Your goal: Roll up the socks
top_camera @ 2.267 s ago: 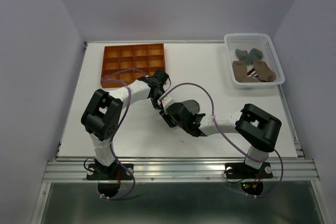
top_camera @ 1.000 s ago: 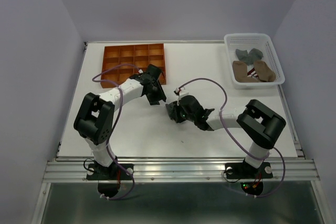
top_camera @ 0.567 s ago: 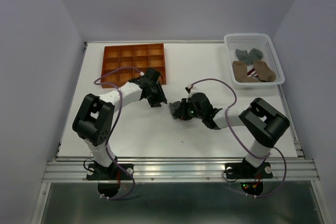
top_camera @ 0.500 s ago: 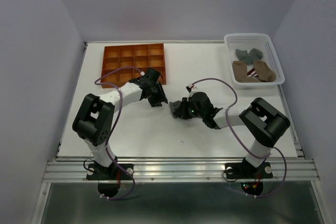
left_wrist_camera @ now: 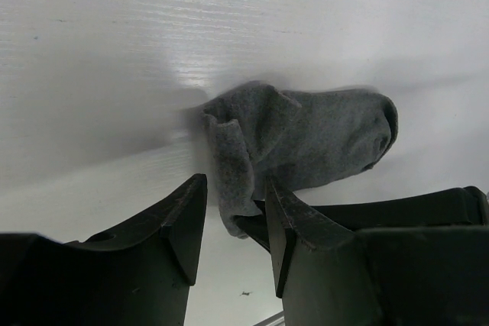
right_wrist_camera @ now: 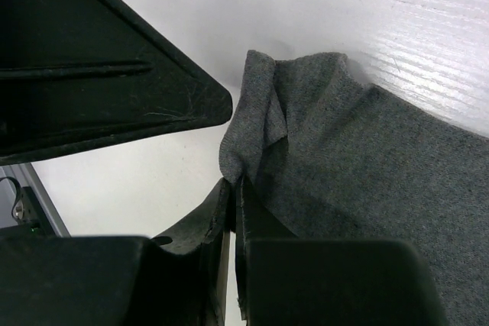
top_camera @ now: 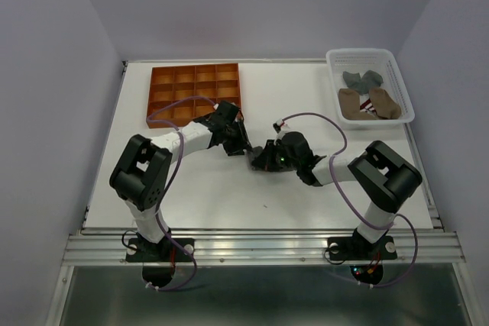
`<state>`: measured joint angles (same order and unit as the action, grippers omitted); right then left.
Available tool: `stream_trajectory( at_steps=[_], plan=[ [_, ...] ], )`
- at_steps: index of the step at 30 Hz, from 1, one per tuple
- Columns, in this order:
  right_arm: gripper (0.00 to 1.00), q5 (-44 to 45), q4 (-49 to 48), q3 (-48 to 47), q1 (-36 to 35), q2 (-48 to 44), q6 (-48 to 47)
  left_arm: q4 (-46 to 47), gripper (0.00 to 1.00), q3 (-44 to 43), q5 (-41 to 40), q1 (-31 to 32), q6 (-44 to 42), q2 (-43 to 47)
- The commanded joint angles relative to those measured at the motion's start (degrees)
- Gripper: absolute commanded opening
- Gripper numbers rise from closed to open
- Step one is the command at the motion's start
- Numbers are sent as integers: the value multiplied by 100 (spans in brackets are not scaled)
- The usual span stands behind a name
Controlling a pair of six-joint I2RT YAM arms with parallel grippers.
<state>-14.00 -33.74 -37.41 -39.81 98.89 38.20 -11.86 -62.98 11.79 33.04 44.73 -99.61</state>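
Soft grey knit sock (left_wrist_camera: 321,135), cuff folded over

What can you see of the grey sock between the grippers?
The grey sock is soft knit fabric, lying mostly flat on the white table, one end rounded. The other end is lifted into a creased flap. The right gripper is shut on that flap; the left gripper stands open, fingers either side of it.
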Motion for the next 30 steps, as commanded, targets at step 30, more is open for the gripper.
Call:
stream_trajectory(
  at_steps=[30],
  plan=[
    [1,-208,-309,102,228,262,267,69,38,-144,-212,203,-8,-331]
  ],
)
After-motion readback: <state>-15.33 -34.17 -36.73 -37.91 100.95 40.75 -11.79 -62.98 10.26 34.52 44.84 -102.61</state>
